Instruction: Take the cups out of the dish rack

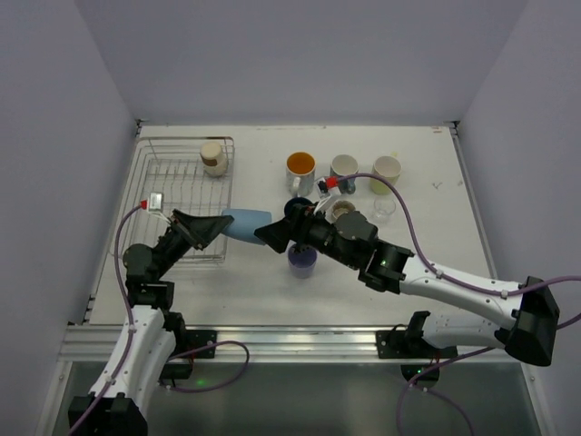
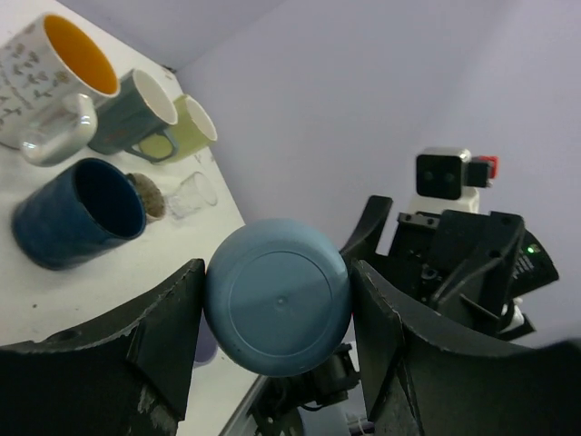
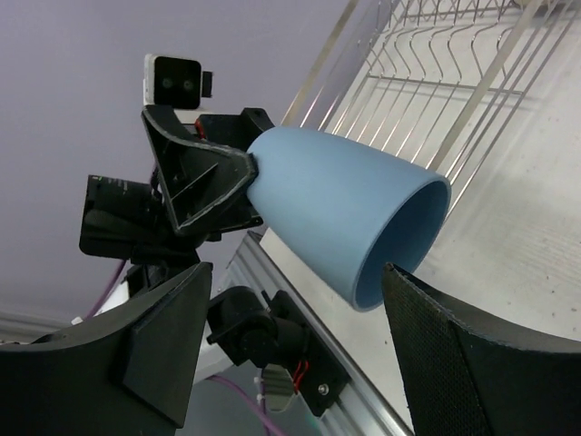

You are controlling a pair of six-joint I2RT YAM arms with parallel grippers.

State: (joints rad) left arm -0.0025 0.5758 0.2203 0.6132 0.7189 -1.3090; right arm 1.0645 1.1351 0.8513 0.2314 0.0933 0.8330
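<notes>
A white counter (image 1: 272,300) stands between plain pale violet walls. On its left part lies the dish rack (image 1: 172,182), a silver wire rack, and only a beige cup (image 1: 213,157) stands in it, at the far right corner.

The left end effector (image 1: 216,227) is clenched on the base of the light blue cup (image 1: 243,222), one finger on each side, as its own wrist view shows. The cup lies on its side in the air, just beyond the right edge of the rack, with the mouth turned to the right arm. The right end effector (image 1: 272,234) is at this mouth with its fingers spread wide, one on each side of the rim. It is not possible to tell if they touch the cup.

At the far side of the counter three mugs stand in a row: an orange-inside mug (image 1: 300,166), a grey mug (image 1: 343,164) and a pale yellow-green mug (image 1: 387,169). A navy mug (image 2: 68,218) with a handle stands nearer. A lavender cup (image 1: 302,261) stands under the right arm. A tiny clear glass (image 1: 384,209) is near the yellow-green mug.
</notes>
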